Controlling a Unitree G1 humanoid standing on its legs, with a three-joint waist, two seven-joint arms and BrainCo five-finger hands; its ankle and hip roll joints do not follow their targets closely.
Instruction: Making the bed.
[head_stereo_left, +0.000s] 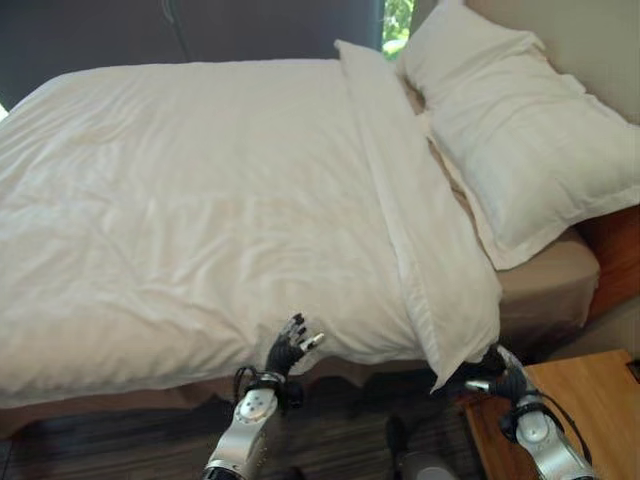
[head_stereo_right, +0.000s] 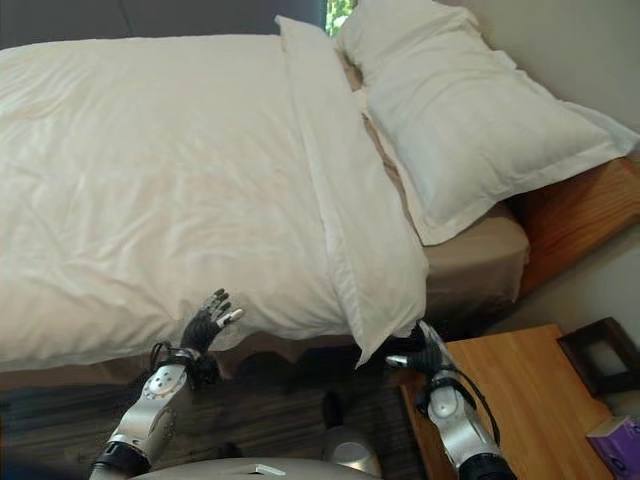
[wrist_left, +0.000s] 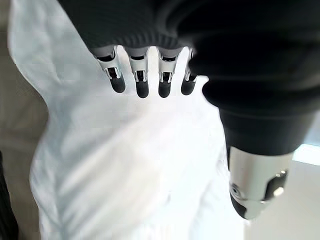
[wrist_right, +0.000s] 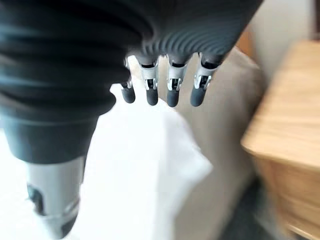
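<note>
A white duvet (head_stereo_left: 200, 210) is spread over the bed (head_stereo_left: 545, 285), its near edge just beyond both hands; two pillows (head_stereo_left: 520, 130) are seen beyond the right hand (head_stereo_left: 505, 378). Both the right hand and the left hand (head_stereo_left: 288, 350) are held open, nothing grasped

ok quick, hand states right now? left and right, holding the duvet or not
Left hand: open, fingers straight, at the near edge of the white duvet, holding nothing.
Right hand: open, by the duvet's folded corner, not gripping it.
</note>
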